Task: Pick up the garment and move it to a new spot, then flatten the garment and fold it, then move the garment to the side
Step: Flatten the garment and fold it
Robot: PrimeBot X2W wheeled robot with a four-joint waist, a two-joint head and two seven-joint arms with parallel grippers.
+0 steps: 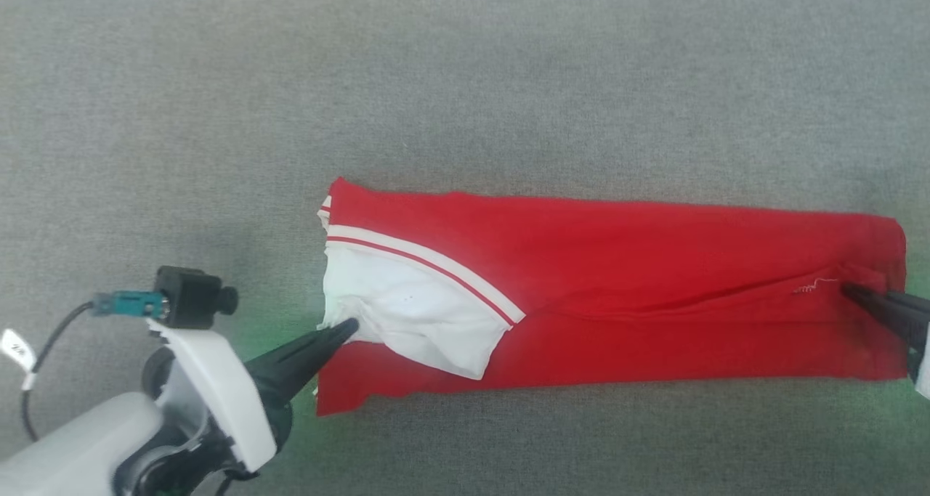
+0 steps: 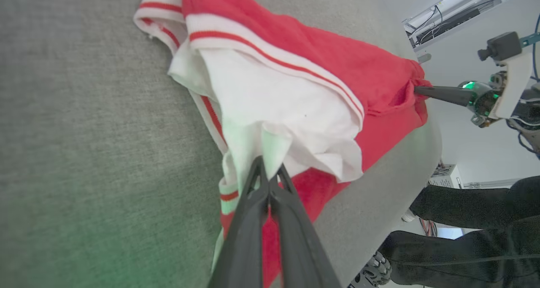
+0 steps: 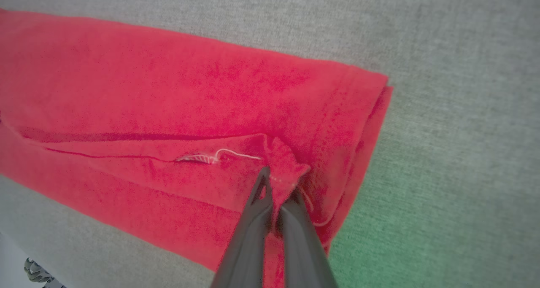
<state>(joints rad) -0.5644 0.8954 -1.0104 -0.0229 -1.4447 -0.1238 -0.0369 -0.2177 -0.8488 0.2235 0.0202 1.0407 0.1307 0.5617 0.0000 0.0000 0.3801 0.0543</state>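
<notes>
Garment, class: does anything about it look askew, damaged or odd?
The white sleeve lies crumpled and slanted across the folded garment by the left gripper, and a loose white thread trails near the right gripper.

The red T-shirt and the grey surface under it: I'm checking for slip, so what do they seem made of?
Red white-sleeved T-shirt: thin matte knit, perhaps cotton; it puckers softly at the pinch. Grey surface: matte woven cloth or felt; fine weave texture shows.
</notes>
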